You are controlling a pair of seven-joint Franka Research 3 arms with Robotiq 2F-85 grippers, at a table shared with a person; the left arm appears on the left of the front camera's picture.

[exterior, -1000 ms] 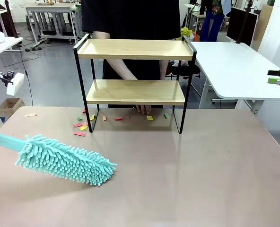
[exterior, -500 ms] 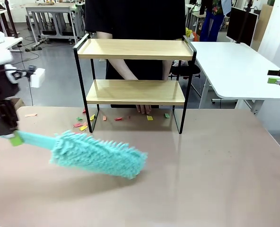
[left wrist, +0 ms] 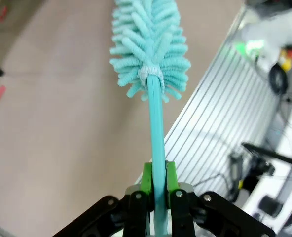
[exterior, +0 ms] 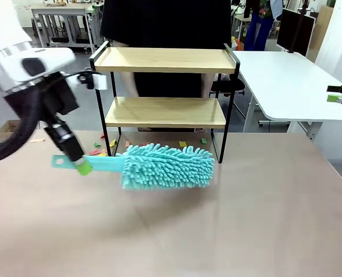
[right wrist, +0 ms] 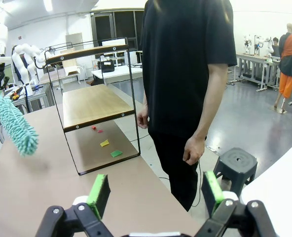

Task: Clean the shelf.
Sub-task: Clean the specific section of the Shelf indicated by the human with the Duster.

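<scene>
- The left gripper (left wrist: 158,183) is clamped on the handle of the teal duster (exterior: 168,166).
- The duster's head is just in front of the shelf (exterior: 165,60), which stands at the far edge of the table (exterior: 263,219).
- The right gripper (right wrist: 156,191) has its fingers apart.

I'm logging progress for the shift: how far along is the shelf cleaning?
Done: the left gripper is shut on the duster. In hand: its head hangs low in front of the shelf. Left: wiping; paper scraps lie on the table under it. The right gripper is open.
</scene>
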